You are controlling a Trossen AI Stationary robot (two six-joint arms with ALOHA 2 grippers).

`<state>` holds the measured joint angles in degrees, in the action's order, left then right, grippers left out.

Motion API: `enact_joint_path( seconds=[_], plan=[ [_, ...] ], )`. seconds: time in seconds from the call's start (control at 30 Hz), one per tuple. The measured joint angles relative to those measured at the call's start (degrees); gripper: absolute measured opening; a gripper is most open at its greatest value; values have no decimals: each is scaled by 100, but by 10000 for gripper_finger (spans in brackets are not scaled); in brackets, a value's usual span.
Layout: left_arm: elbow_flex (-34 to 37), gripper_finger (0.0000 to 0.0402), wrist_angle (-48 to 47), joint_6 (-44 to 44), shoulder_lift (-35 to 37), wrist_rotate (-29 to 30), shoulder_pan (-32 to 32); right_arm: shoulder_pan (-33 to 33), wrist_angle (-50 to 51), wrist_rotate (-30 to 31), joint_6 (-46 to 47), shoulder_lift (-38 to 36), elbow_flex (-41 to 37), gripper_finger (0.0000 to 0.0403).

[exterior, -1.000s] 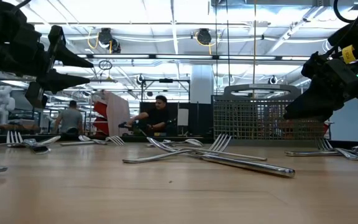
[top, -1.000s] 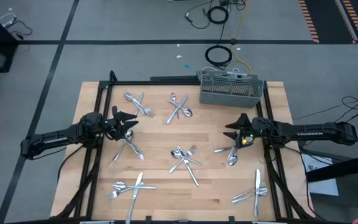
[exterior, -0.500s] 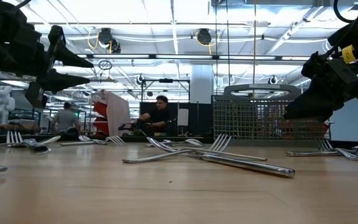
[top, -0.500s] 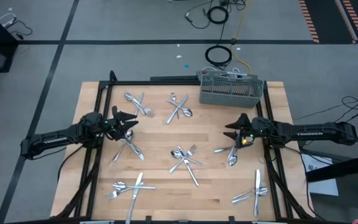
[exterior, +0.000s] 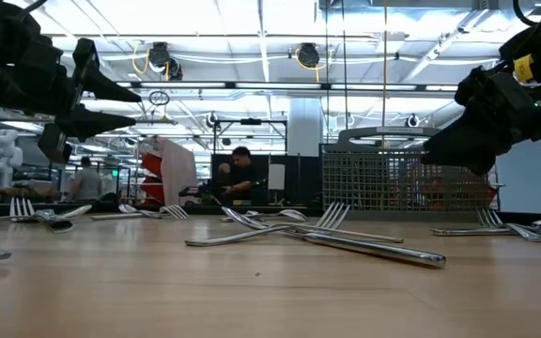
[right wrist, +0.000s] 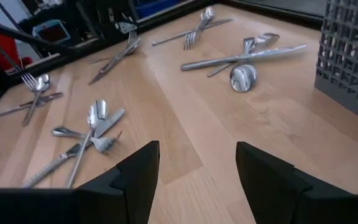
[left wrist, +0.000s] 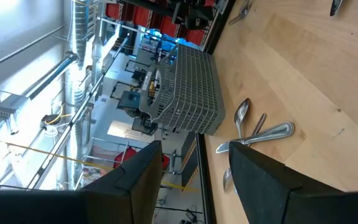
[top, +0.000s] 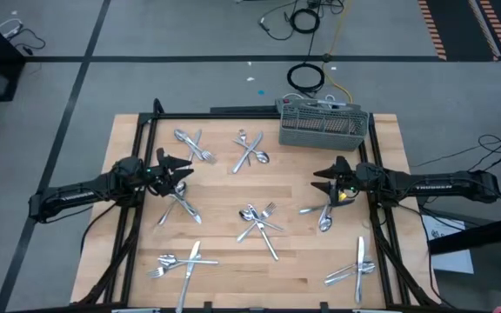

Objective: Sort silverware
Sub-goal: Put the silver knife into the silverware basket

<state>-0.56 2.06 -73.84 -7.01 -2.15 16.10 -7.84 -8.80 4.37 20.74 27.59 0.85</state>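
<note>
Silverware lies on the wooden table in several small crossed piles, among them a centre pile (top: 259,221), two far piles (top: 195,144) (top: 250,149), and near piles (top: 177,263) (top: 353,270). My left gripper (top: 187,171) (exterior: 128,106) (left wrist: 194,186) hovers open over the table's left part, just beyond a fork-and-knife pile (top: 178,207). My right gripper (top: 318,182) (exterior: 432,158) (right wrist: 197,180) hovers open on the right, just beyond a spoon pile (top: 321,214). Both are above the table and hold nothing. The right wrist view shows the far pile (right wrist: 247,57) and the centre pile (right wrist: 84,134).
A grey slotted caddy (top: 323,127) (left wrist: 188,93) (right wrist: 353,50) stands at the table's far edge, right of the middle. A black frame (top: 137,217) runs along the table's left and right sides. Bare wood (top: 290,178) lies between the piles. People move in the room beyond (exterior: 238,174).
My right gripper has risen a little and shifted slightly toward the table's left, staying open. The silverware lies as before.
</note>
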Motion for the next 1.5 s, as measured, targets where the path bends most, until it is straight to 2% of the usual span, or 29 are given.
enact_joint_path(
  seconds=[0.07, 0.17, 0.37, 0.47, 0.53, 0.57, 0.63, 0.7, 0.77, 0.9, 1.13, 1.3, 1.5],
  plan=[
    [0, 196, -1, -2, 0, 0, 0, 0, -44, 6, 57, 1, 0, 203],
    [0, 196, -1, -1, 0, 0, 0, 0, -44, 193, 774, 2, 0, 203],
    [0, 196, 65, 20, 0, -10, 0, 1, -267, 179, 1796, 3, 0, 203],
    [0, 196, 163, 865, 0, -316, 0, 7, -970, 182, 2284, 3, 0, 203],
    [-2, 196, 367, 1459, 2, -423, -2, 7, -1589, 185, 2146, 4, 0, 203],
    [-2, 196, 370, 1372, 2, -492, 0, 7, -1925, 186, 1978, 4, 0, 203],
    [2, 196, 465, 621, 0, -851, 0, 7, -2422, 302, 1679, 13, 61, 203],
    [2, 196, 933, 95, 0, -1212, -4, 7, -2613, 523, 1392, 15, 228, 203],
    [2, 196, 1517, 748, 0, -1096, -4, 3, -2593, 631, 1041, 36, 480, 203],
    [0, 196, 2501, 3587, -4, 138, 2, 7, -2462, 597, 437, 232, 1129, 203],
    [-2, 196, 3300, 5337, -7, 414, 0, 7, -2107, 318, -436, 1063, 2414, 203],
    [-66, 196, 3216, 6736, -80, 757, 0, 7, -1755, 277, -819, 1847, 3325, 203],
    [-820, 196, 2542, 7357, -778, 887, 0, 7, -1548, 276, -1090, 2726, 4060, 203]
  ],
)
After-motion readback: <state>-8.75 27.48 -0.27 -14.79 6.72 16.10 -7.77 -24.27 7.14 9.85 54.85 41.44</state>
